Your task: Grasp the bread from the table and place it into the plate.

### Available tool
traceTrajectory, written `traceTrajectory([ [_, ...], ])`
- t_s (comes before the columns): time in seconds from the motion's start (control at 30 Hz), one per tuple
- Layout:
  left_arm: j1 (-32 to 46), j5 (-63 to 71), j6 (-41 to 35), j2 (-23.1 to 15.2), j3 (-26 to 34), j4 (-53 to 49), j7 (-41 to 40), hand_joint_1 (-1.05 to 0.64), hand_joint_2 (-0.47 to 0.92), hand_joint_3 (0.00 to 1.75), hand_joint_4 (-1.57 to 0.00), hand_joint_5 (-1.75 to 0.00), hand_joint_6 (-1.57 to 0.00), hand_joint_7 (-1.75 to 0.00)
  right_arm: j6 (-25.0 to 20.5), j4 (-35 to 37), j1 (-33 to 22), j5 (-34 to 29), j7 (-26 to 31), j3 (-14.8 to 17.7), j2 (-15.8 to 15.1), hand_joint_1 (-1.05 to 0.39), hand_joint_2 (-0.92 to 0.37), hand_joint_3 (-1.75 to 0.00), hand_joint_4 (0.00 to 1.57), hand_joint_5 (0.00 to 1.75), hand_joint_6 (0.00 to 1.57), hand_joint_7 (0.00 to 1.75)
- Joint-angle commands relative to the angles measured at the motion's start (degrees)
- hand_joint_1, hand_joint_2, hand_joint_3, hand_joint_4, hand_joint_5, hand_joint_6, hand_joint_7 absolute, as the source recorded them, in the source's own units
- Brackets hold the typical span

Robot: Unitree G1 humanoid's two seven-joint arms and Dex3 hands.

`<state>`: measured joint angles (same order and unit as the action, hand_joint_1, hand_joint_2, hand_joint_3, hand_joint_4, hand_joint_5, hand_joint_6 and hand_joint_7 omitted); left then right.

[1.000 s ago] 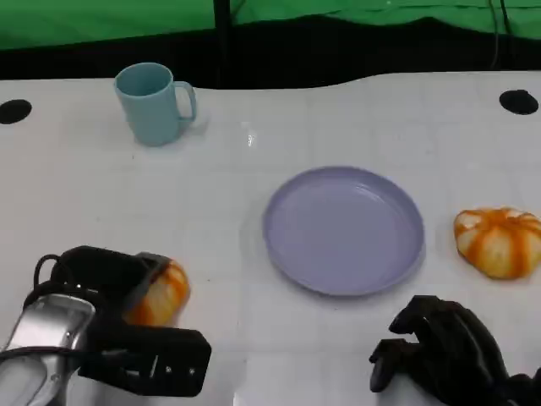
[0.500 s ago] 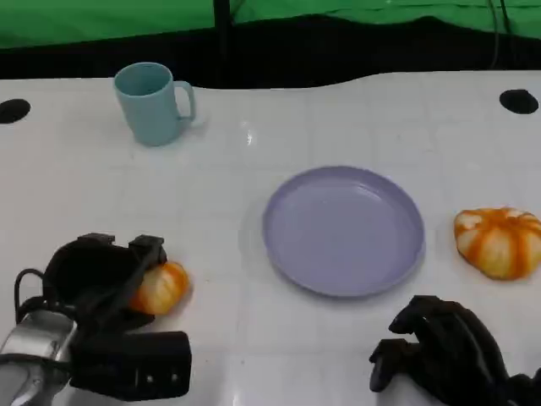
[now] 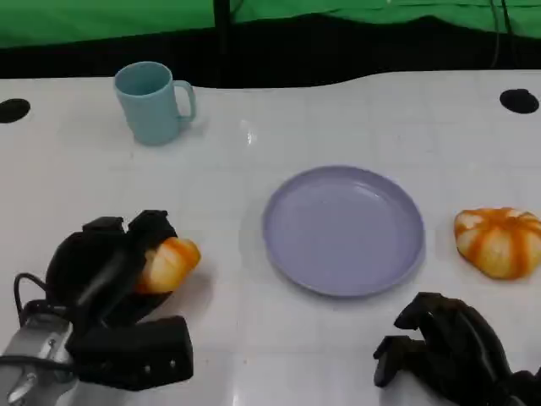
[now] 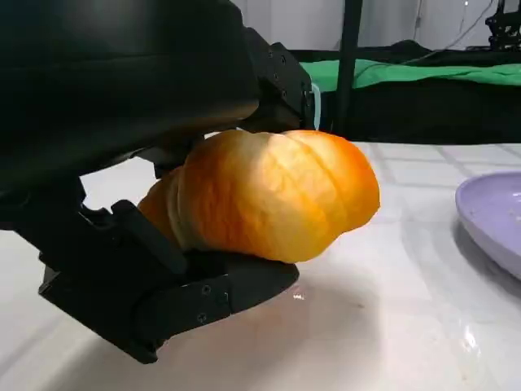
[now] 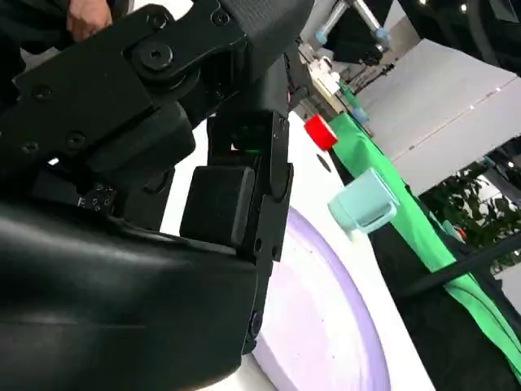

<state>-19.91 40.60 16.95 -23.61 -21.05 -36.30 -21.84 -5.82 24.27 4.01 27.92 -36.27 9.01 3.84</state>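
- Left hand [image 3: 114, 279]: lower left of the head frame, black fingers wrapped around the bread [image 3: 166, 264]. In the left wrist frame the hand [image 4: 146, 163] grips the bread [image 4: 269, 195] from above and below, clear of the white table [image 4: 391, 326], its shadow beneath.
- Right hand [image 3: 448, 347]: lower right of the head frame, fingers curled in with nothing between them, held above the table near its front edge.
- Plate [image 3: 343, 228]: lilac, round, centre of the head frame, nothing on it; well apart from the held bread. Rim visible at the right edge of the left wrist frame [image 4: 488, 220].
- Second bread roll [image 3: 500, 241]: orange and white, right edge of the head frame, just beside the plate, lying on the table [image 3: 254, 152].
- Mug [image 3: 154, 102]: light blue, upright, handle pointing right, upper left of the head frame.
- Green backdrop [image 3: 110, 19]: along the top of the head frame, behind the table.
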Motion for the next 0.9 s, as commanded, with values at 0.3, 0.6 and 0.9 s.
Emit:
traceTrajectory([
  [0.3,-5.0,-6.1,3.2,1.9,2.7,3.4,5.9,-0.25,0.43,1.17,-0.74,-1.75,-0.54,-1.75,0.1,-0.2,0.0,0.0,0.3,0.3,-0.1,-1.05,-0.70,0.00,1.57,0.74,1.57,0.39],
  [0.6,-11.1,-4.7,5.8,6.4,1.1,-2.4,4.1,-0.25,0.50,1.04,-0.75,-1.75,-0.56,-1.75,0.3,-0.3,-0.3,-0.3,-0.4,-0.1,-0.3,-1.05,-0.70,0.00,1.57,0.74,1.57,0.39],
  [0.9,-19.3,-3.2,6.8,13.9,-1.8,-10.4,0.6,-0.23,0.50,1.00,-0.82,-1.75,-0.60,-1.75,1.3,-1.1,-1.6,-0.9,-1.1,-0.4,-0.3,-1.03,-0.72,-0.01,1.57,0.72,1.57,0.37],
])
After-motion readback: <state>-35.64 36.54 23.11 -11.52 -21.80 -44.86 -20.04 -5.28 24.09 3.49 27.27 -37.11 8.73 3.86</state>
